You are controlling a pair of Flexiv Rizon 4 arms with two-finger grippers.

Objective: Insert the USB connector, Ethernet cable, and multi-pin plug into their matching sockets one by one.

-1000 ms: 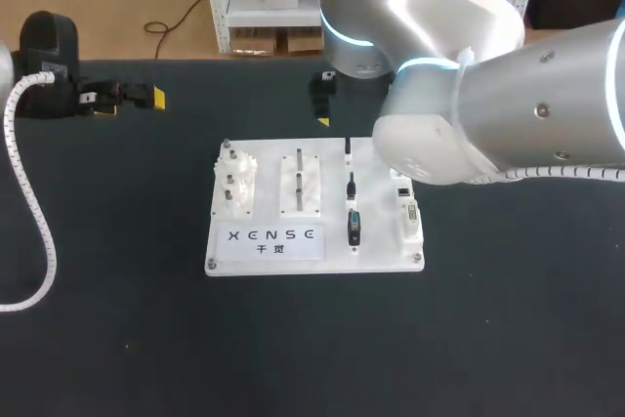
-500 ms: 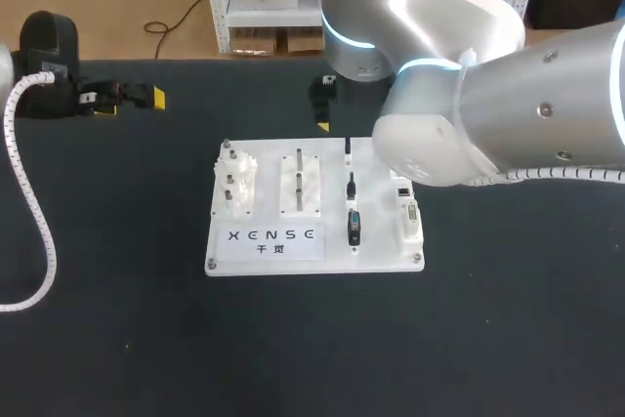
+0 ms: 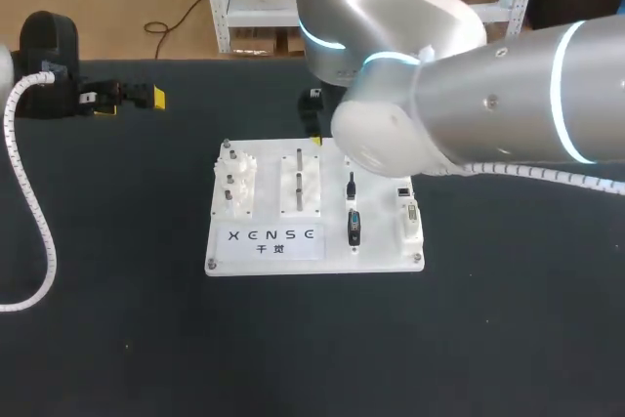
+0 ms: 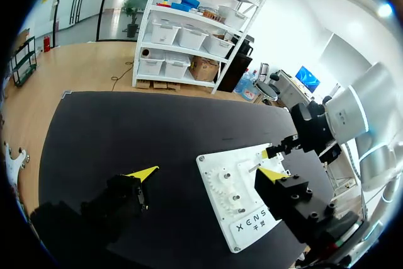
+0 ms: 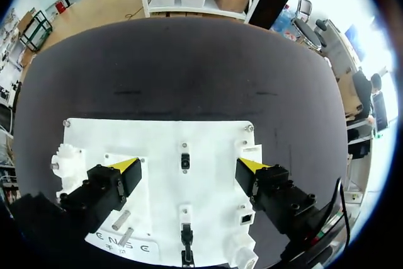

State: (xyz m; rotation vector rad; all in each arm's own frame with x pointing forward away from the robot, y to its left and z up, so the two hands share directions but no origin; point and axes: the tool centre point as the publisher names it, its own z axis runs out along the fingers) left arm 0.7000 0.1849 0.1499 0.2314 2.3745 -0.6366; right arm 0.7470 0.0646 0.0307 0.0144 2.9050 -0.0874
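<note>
Hanging open, right claw (image 5: 189, 168) overlooks board (image 5: 214, 137) (black lettering (image 3: 271, 235)).

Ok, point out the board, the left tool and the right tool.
board (image 3: 383, 257): head view, bare white corner.
left tool (image 4: 211, 172): left wrist view, midway between tips.
right tool (image 5: 189, 165): right wrist view, midway between tips.

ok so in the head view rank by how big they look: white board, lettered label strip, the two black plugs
1. white rectangular plastic board
2. white lettered label strip
3. black plug with blue face
4. thin black plug beyond it, clearly smallest
</note>
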